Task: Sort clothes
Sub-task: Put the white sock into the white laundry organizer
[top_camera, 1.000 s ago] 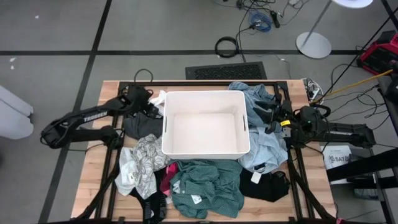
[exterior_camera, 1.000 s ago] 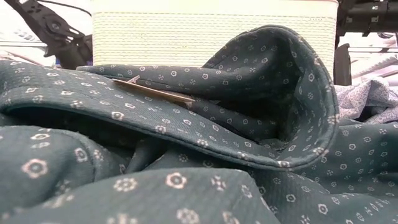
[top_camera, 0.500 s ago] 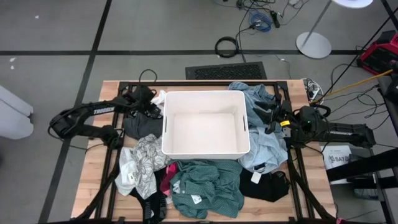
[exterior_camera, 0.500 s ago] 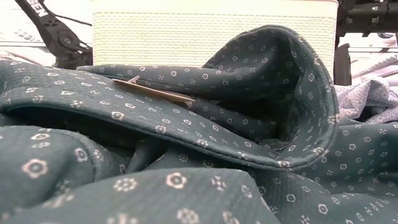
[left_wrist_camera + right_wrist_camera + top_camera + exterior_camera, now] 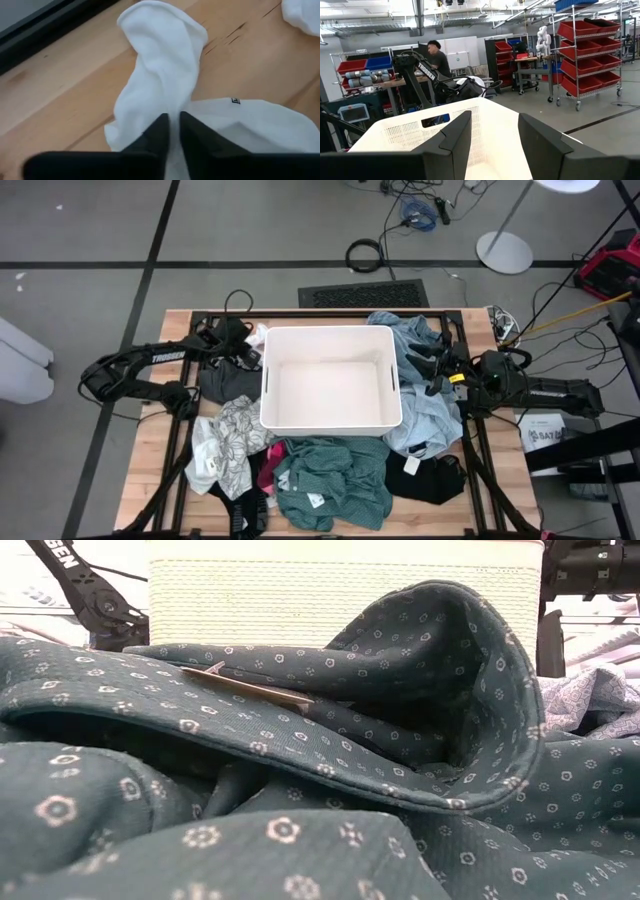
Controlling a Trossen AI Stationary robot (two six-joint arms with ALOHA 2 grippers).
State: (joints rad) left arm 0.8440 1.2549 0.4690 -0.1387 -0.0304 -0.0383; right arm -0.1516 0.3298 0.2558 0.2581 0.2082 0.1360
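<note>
A: Clothes (image 5: pixel 330 480) lie in a loose ring on the table (image 5: pixel 150 470) round the white bin (image 5: pixel 330 380): teal heap in front, patterned piece and a sock (image 5: pixel 160 80) on the left arm's side, blue shirt (image 5: pixel 425 405) and black piece (image 5: pixel 425 478) on the right's. Bin bare

B: Handling?

A: All light, limp, not fragile. Will drape and drag neighbours; pinch a raised fold, not a flat patch

B: Left claw (image 5: pixel 172 135)?

A: Fingers nipped together on the sock's narrow waist, by the bin's far left corner

B: Sock's lie?

A: Long axis runs away from the claw, rounded end farthest out, flat on the wood

B: Right claw (image 5: pixel 492 137)?

A: Fingers apart, nothing between them, hovering over the blue shirt beside the bin, facing it
</note>
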